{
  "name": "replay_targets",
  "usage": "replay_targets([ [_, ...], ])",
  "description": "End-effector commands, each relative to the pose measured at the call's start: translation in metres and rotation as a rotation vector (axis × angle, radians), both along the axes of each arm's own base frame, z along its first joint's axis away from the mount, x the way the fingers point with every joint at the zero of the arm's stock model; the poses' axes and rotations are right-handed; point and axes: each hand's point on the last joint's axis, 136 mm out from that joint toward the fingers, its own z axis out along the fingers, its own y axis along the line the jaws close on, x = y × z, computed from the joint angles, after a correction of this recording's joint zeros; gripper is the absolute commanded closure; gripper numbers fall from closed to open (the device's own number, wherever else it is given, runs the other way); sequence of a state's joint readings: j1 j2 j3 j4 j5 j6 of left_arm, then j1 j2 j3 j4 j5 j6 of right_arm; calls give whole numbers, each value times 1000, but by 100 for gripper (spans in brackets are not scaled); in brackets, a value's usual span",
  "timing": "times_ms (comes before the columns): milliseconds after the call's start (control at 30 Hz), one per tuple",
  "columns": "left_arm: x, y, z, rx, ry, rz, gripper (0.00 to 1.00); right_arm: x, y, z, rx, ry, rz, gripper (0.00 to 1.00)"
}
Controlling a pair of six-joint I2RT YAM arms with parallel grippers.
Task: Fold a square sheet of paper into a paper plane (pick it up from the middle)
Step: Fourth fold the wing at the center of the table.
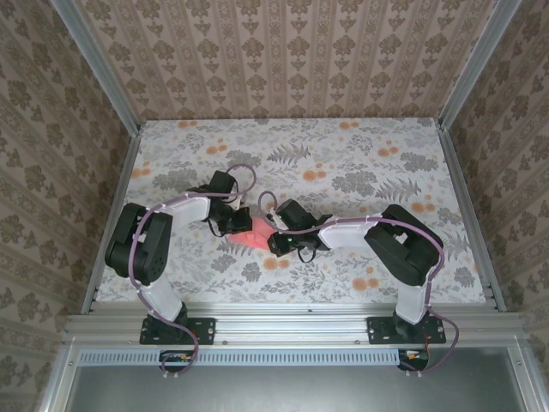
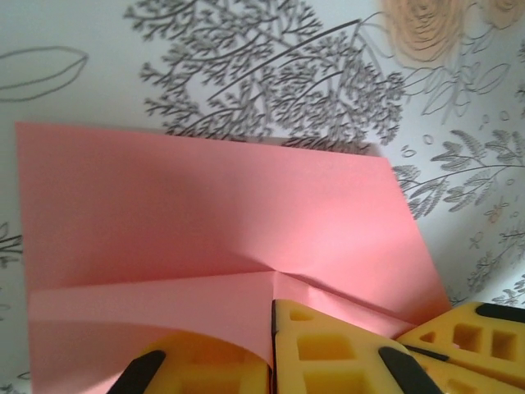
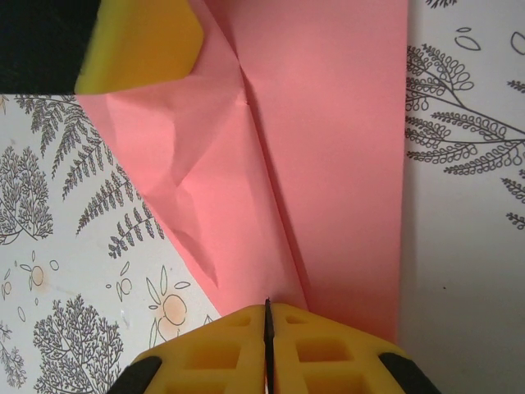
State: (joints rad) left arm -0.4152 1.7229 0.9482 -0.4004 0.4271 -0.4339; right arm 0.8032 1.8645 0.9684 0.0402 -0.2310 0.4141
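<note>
Coral-pink paper (image 1: 250, 238), part-folded on the floral table (image 1: 343, 154) between the arms, looks featherlight, limp and quick to crumple, so the left gripper (image 2: 272, 305) pinching a folded flap and the right gripper (image 3: 267, 309) set to pinch the crease end seem sensible holds.

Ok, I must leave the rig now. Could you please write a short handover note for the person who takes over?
Left gripper: shut, pinching the pink sheet at a folded edge.
Right gripper: slightly open at the same sheet, from the opposite side.
Sheet: in the middle of the table, between the two arms.
Done: the first folds and creases are in, and one flap is turned over.
Left: the remaining folds. It is not yet a slim pointed plane.
</note>
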Motion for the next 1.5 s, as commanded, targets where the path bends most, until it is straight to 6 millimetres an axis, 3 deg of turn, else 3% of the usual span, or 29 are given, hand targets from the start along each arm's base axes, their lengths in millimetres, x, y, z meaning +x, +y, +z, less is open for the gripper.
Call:
replay_targets([
  [0,-2,0,5,-36,-3,15,91,-15,-19,-23,-112,48,5,89],
  [367,-3,11,-6,-18,3,31,85,-18,-19,-23,-119,33,33,89],
  [533,3,14,4,-15,-31,35,79,-20,-19,-26,-140,33,47,89],
  [800,14,20,34,17,-104,33,71,-23,-20,-30,-179,19,72,89],
  [1033,20,29,87,41,-205,54,64,-25,-19,-33,-205,7,94,89],
  [1133,18,19,99,-24,-207,53,64,-25,-17,-33,-206,2,98,89],
  [1300,14,-10,88,-168,-126,31,72,-26,-13,-32,-205,-9,106,90],
  [1467,13,-22,56,-185,-52,18,80,-25,-13,-30,-203,-20,99,90],
])
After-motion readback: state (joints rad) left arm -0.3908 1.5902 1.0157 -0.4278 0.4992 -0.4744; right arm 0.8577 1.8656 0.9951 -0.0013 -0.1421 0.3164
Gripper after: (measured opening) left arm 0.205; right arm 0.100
